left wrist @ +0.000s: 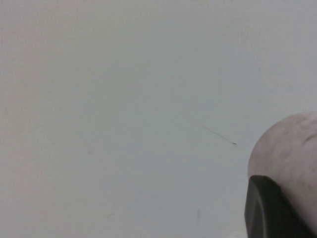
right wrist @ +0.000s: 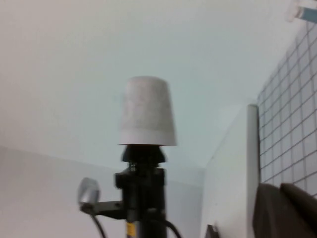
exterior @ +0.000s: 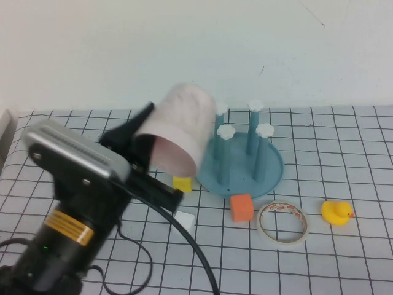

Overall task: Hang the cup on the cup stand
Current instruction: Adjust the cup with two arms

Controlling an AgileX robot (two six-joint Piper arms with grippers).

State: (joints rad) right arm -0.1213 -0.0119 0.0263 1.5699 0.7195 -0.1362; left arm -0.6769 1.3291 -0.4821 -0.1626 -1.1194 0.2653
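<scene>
Cup grasped by left claw needs its mouth lowered squarely over one stand peg; right claw clenched, parked off the table

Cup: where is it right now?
High view, left of centre: the cup is held aloft by the left gripper, beside the cup stand.

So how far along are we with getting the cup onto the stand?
Done: the pale pink cup is off the table, gripped at its rim by the shut left gripper. In hand: it is held in the air, tipped mouth-down, just left of the blue cup stand. Left: none of the white-capped pegs carries it yet. The right gripper, shut, shows only in its own wrist view, away from the work.
</scene>
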